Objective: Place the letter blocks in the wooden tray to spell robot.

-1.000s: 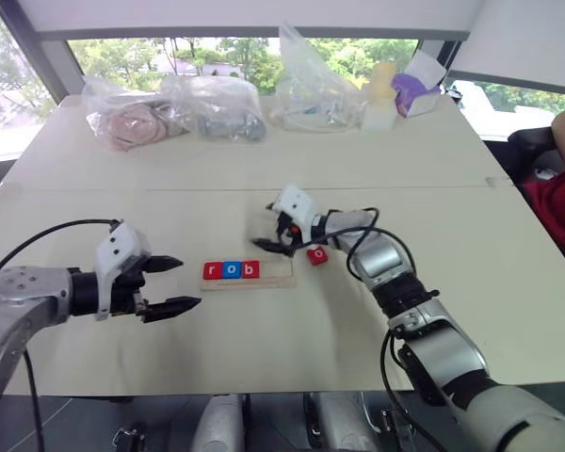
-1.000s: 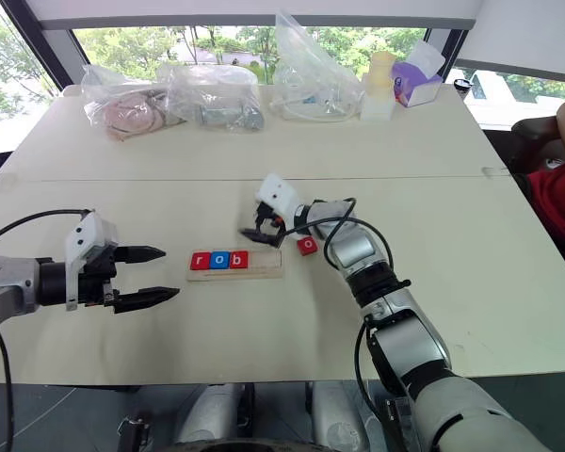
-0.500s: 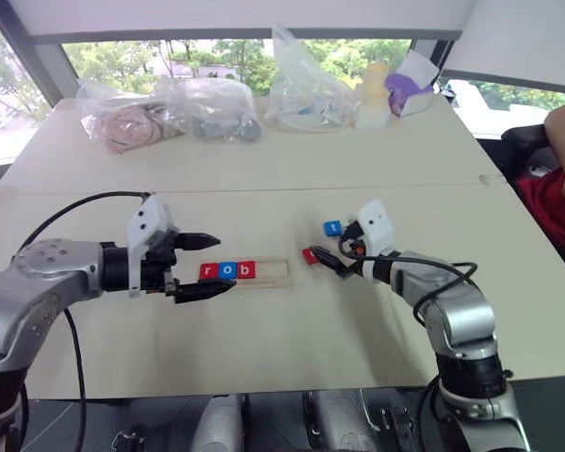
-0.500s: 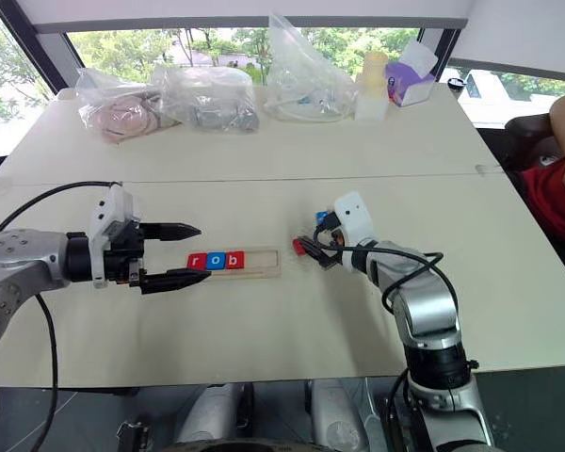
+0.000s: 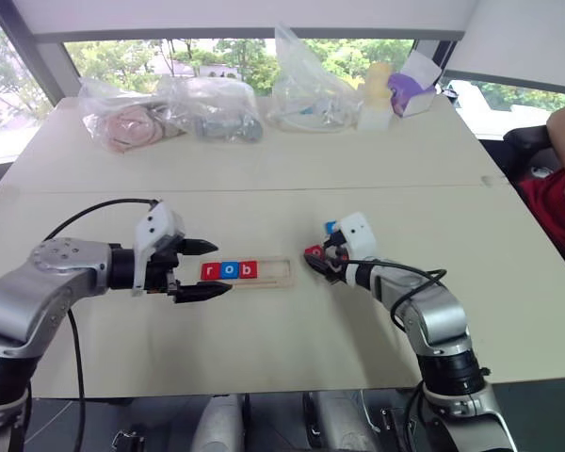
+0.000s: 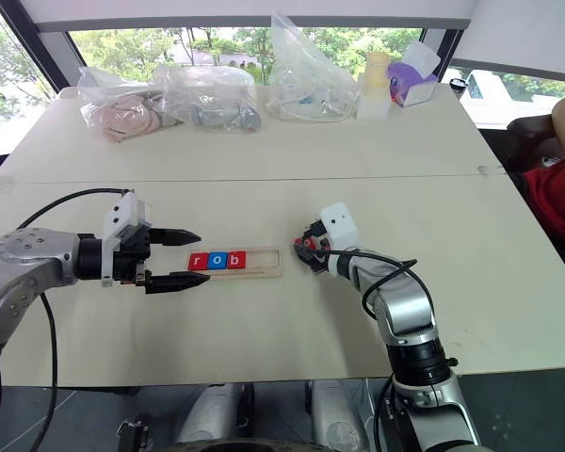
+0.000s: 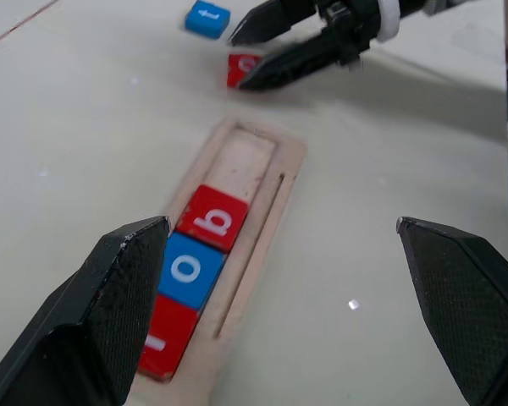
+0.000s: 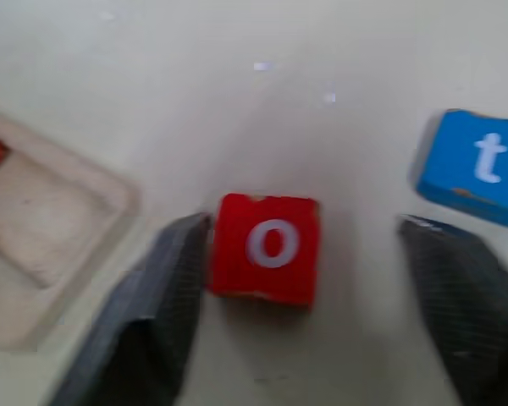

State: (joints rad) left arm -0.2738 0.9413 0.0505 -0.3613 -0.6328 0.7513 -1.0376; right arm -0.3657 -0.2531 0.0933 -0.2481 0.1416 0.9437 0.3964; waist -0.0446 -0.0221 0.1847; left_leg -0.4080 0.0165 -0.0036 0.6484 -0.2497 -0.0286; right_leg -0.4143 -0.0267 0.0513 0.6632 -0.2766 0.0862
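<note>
The wooden tray (image 5: 278, 272) lies mid-table with three letter blocks in its slot: red r (image 5: 210, 271), blue o (image 5: 228, 270), red b (image 5: 248, 270). Its right part is bare. Just right of the tray, a red o block (image 8: 269, 247) lies on the table. A blue t block (image 8: 474, 165) sits a little beyond it. My right gripper (image 5: 317, 260) is low at the red o and open. One of its fingers (image 8: 144, 321) touches the block's side while the other stands apart. My left gripper (image 7: 279, 227) hovers open at the tray's left end, holding nothing.
Several clear plastic bags (image 5: 212, 108) with items line the table's far edge. Beside them stand a pale bottle (image 5: 377, 99) and a purple-and-white box (image 5: 410, 85). A person in red (image 5: 560, 179) sits at the far right.
My right gripper swung from the tray's right end out to the right, dropped to the red o and narrowed its fingers around it. My left gripper moved in toward the tray's left end.
</note>
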